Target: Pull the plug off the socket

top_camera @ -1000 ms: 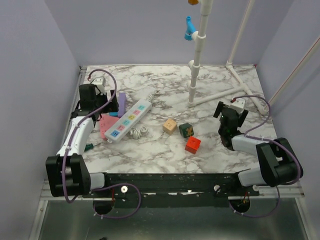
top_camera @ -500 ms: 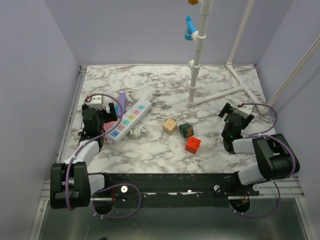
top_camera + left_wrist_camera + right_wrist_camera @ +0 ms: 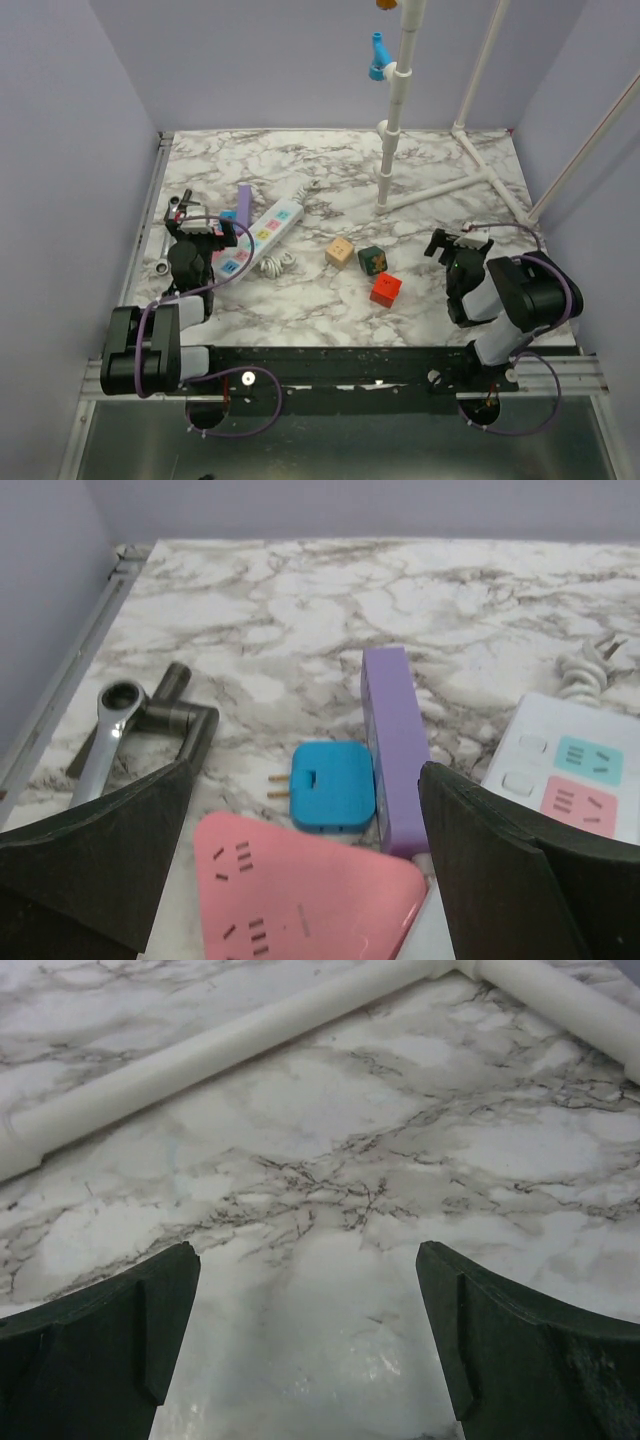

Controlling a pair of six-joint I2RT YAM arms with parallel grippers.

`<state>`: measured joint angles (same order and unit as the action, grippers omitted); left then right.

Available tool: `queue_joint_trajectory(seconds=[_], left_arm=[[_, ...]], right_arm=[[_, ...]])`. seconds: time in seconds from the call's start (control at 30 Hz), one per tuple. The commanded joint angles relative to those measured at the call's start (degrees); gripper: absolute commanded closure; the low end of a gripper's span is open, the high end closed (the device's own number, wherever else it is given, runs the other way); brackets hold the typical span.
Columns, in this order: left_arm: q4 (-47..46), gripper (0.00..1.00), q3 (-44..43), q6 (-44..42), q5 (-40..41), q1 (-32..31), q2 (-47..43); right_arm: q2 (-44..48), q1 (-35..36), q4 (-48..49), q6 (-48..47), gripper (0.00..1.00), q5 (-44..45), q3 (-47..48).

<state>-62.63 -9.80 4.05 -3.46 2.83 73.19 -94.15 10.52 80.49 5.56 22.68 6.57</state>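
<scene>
The long white power strip [image 3: 258,237] with coloured outlets lies diagonally at left centre; its end shows in the left wrist view [image 3: 570,770]. A blue plug [image 3: 332,786] lies flat on the marble with two bare prongs pointing left, beside a purple bar [image 3: 393,742] and in no outlet. It also shows in the top view [image 3: 228,215]. A pink triangular adapter [image 3: 300,890] lies just below it. My left gripper [image 3: 196,230] is open and empty over the pink adapter [image 3: 305,830]. My right gripper [image 3: 455,241] is open and empty over bare marble [image 3: 308,1340].
A wrench [image 3: 108,735] and a dark grey angled tool [image 3: 185,728] lie at the far left. Tan [image 3: 340,251], green [image 3: 372,259] and red [image 3: 385,289] cubes sit mid-table. A white pipe frame [image 3: 395,120] stands at the back, its base pipes showing [image 3: 230,1045].
Both grippers have turned but shifted only slightly. The left gripper stayed near the purple bar and strip; the right gripper dropped down to the table.
</scene>
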Motion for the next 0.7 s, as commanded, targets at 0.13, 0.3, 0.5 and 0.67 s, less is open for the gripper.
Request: queue_joint_trajectory(seconds=[0.13,0.3,0.5,0.67], left_arm=[[1.1,0.02,-3.9,-1.8,-1.2,-1.3,0.0],[0.8,0.02,-3.8,-1.8,-1.2,-1.3,0.1],[1.1,0.02,-4.0,-1.8,-1.1,-1.3,0.3],[1.0,0.02,-3.9,-1.8,-1.0,-1.3,0.1]], right_arm=[[0.4,-4.4,-3.6,2.6,0.00,-6.1,6.9],[0.5,-4.4,-2.8,2.0,0.00,-6.1,6.5],[0.6,-4.4,-2.9,2.1,0.00,-6.2,6.6],[0.6,-4.4,-2.9,2.1,0.00,-6.2,6.5]])
